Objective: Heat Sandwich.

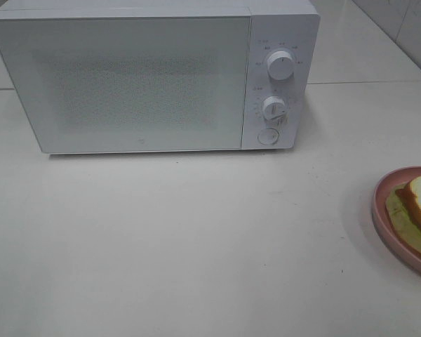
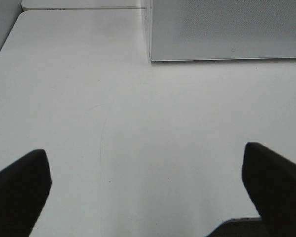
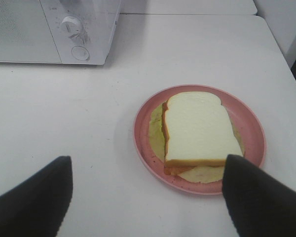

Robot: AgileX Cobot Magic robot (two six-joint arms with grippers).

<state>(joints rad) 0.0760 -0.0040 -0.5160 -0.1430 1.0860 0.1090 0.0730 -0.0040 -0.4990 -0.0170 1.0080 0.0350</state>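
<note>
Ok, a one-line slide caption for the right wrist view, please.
Open right gripper above a white table, facing the sandwich on a pink plate; closed microwave behind.

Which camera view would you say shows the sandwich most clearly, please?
The right wrist view: the whole sandwich shows on the pink plate, white bread on top, leafy layer beneath. The exterior high view cuts the sandwich off at its right edge. The left wrist view shows none of it, only table and microwave.
</note>
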